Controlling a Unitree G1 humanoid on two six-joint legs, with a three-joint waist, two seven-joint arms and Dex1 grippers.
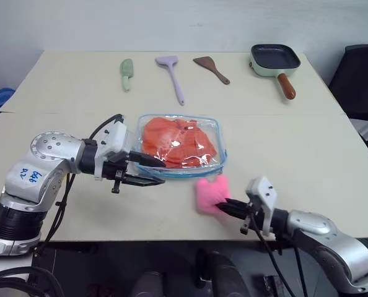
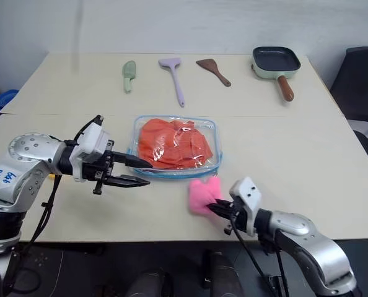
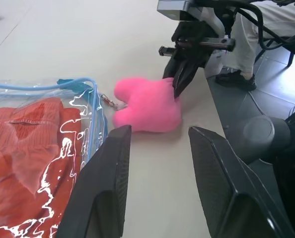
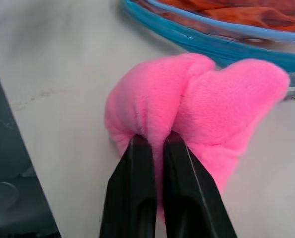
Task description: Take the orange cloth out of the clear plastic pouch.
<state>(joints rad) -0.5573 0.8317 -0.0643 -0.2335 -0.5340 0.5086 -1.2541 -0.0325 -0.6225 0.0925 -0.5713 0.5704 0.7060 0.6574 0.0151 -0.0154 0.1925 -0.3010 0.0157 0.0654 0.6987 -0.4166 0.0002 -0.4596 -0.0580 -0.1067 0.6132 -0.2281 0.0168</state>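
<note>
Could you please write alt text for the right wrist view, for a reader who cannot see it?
The right hand is shut on a pink fuzzy plush, pinching a fold of it on a pale table. Just beyond the plush lies the blue-trimmed edge of the clear plastic pouch, with the orange cloth inside it.

Pale beige table (image 1: 308,154) beyond the jaws, seam across it, plain white wall (image 1: 171,25) behind, black chair (image 1: 360,80) at its right edge, dark floor (image 3: 286,64) below
</note>
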